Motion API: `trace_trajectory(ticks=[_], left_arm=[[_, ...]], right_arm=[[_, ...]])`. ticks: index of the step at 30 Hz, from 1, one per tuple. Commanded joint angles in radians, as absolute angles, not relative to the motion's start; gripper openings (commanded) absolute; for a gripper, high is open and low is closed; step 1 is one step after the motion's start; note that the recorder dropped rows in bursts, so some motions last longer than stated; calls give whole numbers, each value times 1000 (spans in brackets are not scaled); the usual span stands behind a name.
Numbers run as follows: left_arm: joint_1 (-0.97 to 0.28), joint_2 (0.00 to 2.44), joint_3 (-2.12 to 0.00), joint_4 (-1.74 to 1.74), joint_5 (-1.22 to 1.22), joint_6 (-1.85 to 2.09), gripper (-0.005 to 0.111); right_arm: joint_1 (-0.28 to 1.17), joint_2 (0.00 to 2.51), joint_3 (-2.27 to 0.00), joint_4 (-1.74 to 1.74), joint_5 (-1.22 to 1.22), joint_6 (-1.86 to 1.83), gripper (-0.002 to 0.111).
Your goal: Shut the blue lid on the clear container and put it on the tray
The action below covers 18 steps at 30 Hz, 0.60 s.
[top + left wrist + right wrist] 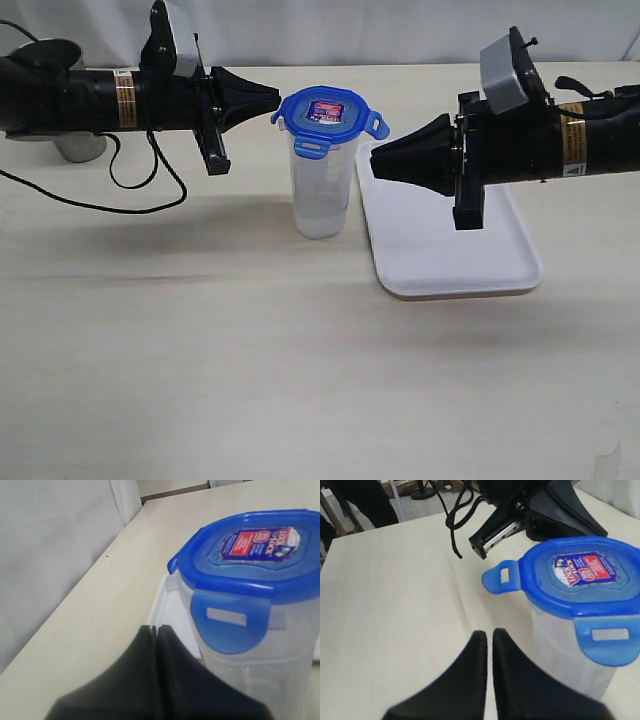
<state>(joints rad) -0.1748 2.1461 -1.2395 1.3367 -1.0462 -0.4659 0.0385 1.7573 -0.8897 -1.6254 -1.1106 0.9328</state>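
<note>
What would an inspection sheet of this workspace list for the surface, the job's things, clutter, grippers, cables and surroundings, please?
Surface: pale wood-grain table.
Job's things: small round bright-blue plastic lid sits on the tall translucent plastic container, with at least one tab sticking out unlatched. The container stands on the table beside the flat white rectangular tray, not on it.
Clutter: grey steel cup behind the left arm.
Grippers: left gripper shut, tip close to the lid, contact unclear; right gripper shut above the tray, holding nothing.
Cables: black cable looping on the table below the left arm.
Surroundings: pale backdrop behind the table.
</note>
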Motion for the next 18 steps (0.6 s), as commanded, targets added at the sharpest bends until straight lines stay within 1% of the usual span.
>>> trace_trajectory(ticks=[1, 5, 10, 18], left_arm=[[-175, 2145, -1249, 1323, -1052, -464, 0], [-175, 2145, -1249, 1330, -1052, -476, 0], [-175, 2145, -1249, 1334, -1052, -476, 0], [-175, 2145, -1249, 1334, -1052, -476, 0]], right_arm=[[37, 1765, -895, -1589, -1037, 905, 4], [37, 1767, -895, -1555, -976, 884, 4], [37, 1767, -895, -1504, -981, 848, 4], [37, 1769, -895, -1532, -1009, 850, 4]])
